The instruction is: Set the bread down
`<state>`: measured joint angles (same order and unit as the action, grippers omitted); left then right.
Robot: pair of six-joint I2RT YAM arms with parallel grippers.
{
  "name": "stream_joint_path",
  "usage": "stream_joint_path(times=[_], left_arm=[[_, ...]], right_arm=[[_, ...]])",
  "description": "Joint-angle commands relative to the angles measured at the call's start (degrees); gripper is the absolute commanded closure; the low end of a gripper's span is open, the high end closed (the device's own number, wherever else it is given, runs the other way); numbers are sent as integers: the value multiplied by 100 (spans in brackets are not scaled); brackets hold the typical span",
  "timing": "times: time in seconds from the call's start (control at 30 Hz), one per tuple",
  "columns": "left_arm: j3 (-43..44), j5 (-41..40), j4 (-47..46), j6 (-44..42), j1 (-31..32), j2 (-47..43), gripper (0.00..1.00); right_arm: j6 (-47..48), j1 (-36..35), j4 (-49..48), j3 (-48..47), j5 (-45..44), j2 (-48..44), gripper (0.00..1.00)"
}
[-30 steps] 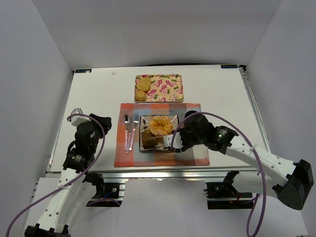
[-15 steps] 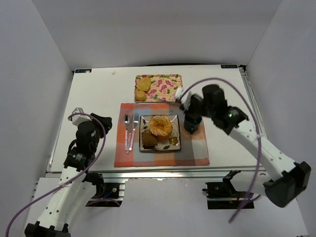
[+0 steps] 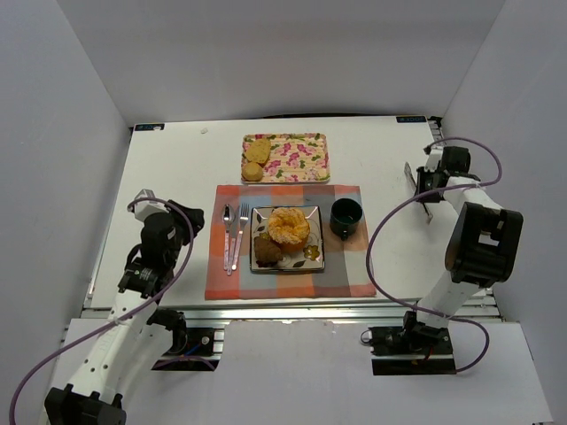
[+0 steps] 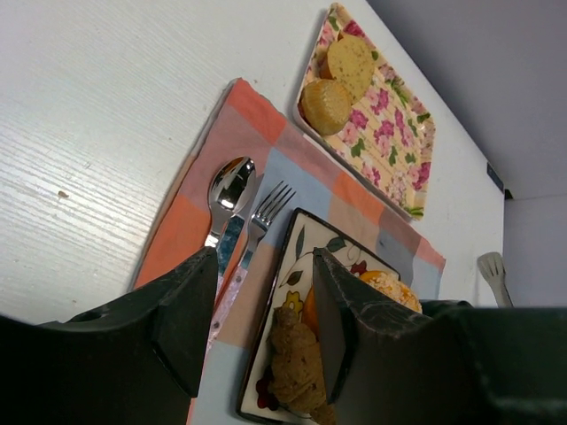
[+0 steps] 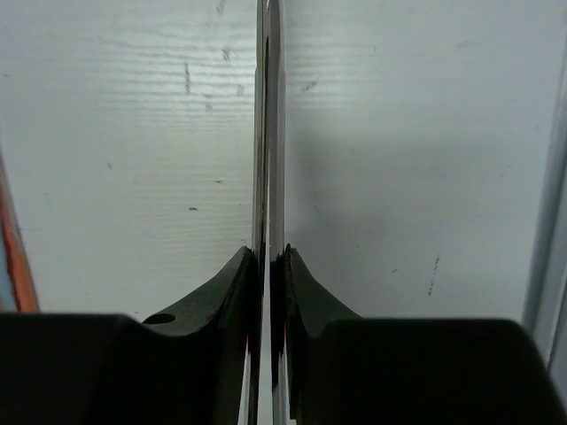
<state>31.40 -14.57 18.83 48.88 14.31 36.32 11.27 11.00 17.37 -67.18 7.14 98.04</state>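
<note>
Bread, a brown piece (image 3: 266,250), lies in the near left corner of the square plate (image 3: 312,258) on the checked placemat (image 3: 351,276), touching a round orange pastry (image 3: 289,226). The right gripper (image 5: 269,253) is well apart from it, out by the table's right edge beyond the dark cup (image 3: 346,216), its fingers pinching a thin metal tool (image 5: 268,133). The left gripper (image 4: 264,256) hangs left of the mat, fingers apart and empty, with the spoon and fork just past them.
</note>
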Motion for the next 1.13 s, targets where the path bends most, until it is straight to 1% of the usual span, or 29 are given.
stream_joint_path(times=[0.0, 0.03, 0.07, 0.17, 0.2, 0.23, 0.27, 0.37, 0.47, 0.5, 0.53, 0.6, 0.73, 0.8, 0.83, 0.87, 0.93, 1.0, 1.1], left_arm=[[200, 51, -11, -133, -33, 139, 43], [244, 33, -2, -151, -33, 165, 43], [305, 24, 7, -168, -33, 226, 43], [376, 24, 15, -212, -33, 341, 43], [411, 33, -11, -221, -33, 402, 43], [411, 33, -20, -221, -24, 429, 43], [411, 59, -37, -221, -33, 429, 43], [499, 94, -81, -256, -33, 578, 43], [630, 147, -72, -388, -24, 771, 43], [666, 208, -81, -449, -33, 833, 41], [727, 244, -90, -476, -33, 929, 40], [771, 401, -151, -572, -24, 1035, 39], [833, 717, -266, -696, -33, 1272, 31], [929, 893, -353, -818, -33, 1483, 25], [999, 1155, -371, -880, -33, 1579, 16], [1191, 1288, -380, -950, -33, 1824, 14], [1447, 1648, -336, -1205, -33, 2080, 11], [1780, 1799, -301, -1398, -33, 2413, 11], [2062, 1975, -362, -1495, -33, 2687, 11]], right_arm=[[-414, 50, -478, 169, -63, 109, 100], [-406, 51, -549, 309, -63, 145, 100], [-406, 51, -611, 371, -46, 180, 97], [-415, 51, -752, 626, 50, 286, 84], [-397, 60, -761, 679, 68, 347, 74], [-397, 60, -770, 723, 95, 382, 69], [-389, 60, -770, 784, 95, 426, 55], [-353, 68, -673, 811, 218, 523, 39], [-301, 103, -603, 776, 271, 445, 32], [-274, 130, -577, 733, 297, 322, 17], [-231, 139, -542, 706, 315, 225, 14], [-11, 139, -489, 628, 306, -151, 11], [411, 104, -208, 294, 218, -759, 11], [499, 60, -85, 127, 244, -1074, 11], [482, 42, -84, -57, 244, -1155, 11], [438, 7, -32, -172, 297, -1225, 11], [289, -63, 152, -400, 385, -1349, 11], [183, -195, 328, -778, 499, -1375, 11], [-133, -309, 513, -1052, 1104, -1463, 10]])
